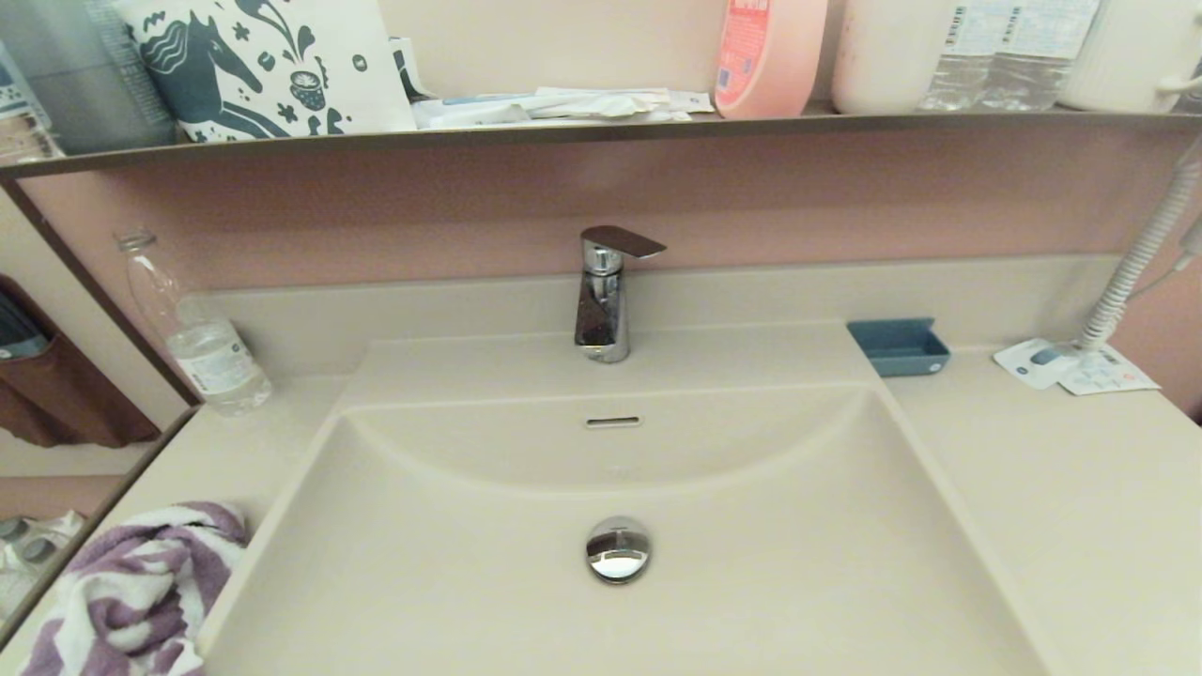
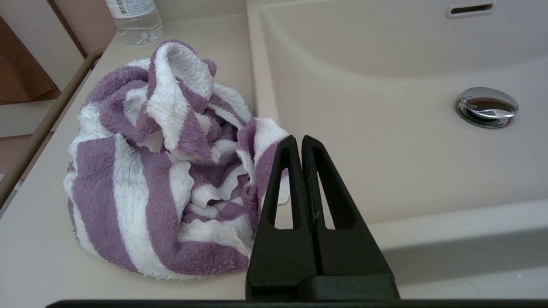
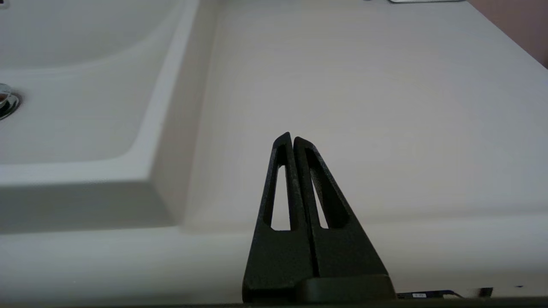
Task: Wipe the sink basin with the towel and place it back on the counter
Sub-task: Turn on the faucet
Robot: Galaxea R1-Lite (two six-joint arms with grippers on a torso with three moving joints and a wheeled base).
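The purple and white striped towel [image 1: 131, 591] [image 2: 162, 162] lies crumpled on the counter [image 1: 1061, 507] at the near left, beside the sink basin [image 1: 714, 582] [image 2: 385, 141]. The basin has a chrome drain plug [image 1: 618, 549] [image 2: 487, 107] and a slot overflow hole [image 1: 612, 422]. My left gripper [image 2: 298, 139] is shut and empty, hovering near the basin's front rim just beside the towel. My right gripper [image 3: 290, 137] is shut and empty over the bare counter [image 3: 364, 94] right of the basin [image 3: 72, 102]. Neither gripper shows in the head view.
A chrome faucet [image 1: 606, 296] stands behind the basin. A plastic water bottle [image 1: 202, 343] [image 2: 135, 17] stands at the back left, a blue soap dish [image 1: 900, 345] and paper leaflets [image 1: 1075, 366] at the back right. A dark-edged shelf [image 1: 601, 131] with bottles runs above.
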